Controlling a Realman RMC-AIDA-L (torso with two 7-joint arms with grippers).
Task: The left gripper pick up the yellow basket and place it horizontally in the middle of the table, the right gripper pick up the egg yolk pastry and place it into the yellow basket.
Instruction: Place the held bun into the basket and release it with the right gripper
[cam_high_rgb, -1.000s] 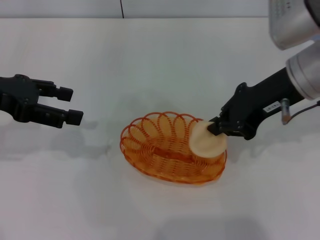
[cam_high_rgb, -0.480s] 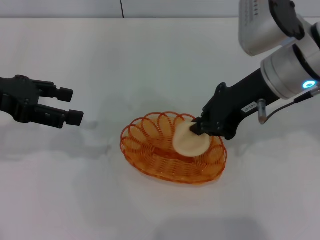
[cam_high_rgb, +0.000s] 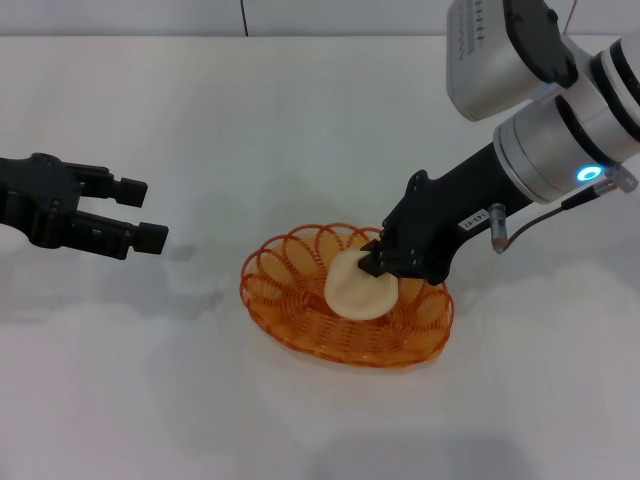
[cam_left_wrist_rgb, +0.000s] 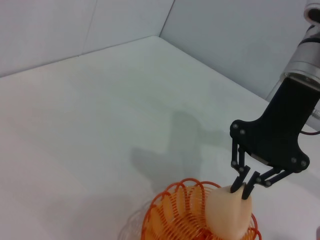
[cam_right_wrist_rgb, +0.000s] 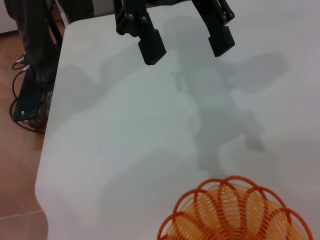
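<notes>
An orange-yellow wire basket (cam_high_rgb: 300, 290) with looped rim, a pale cream pastry (cam_high_rgb: 358, 287), black end effectors, all on a plain white worktop (cam_high_rgb: 300, 130).

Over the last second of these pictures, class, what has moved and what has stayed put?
The right gripper, shut on the round cream egg yolk pastry, has carried it leftward from the rim towards the middle of the oval orange-yellow wire basket, with the arm reaching further in. The basket, the white table and the open left gripper, hovering to the left, have not moved.
</notes>
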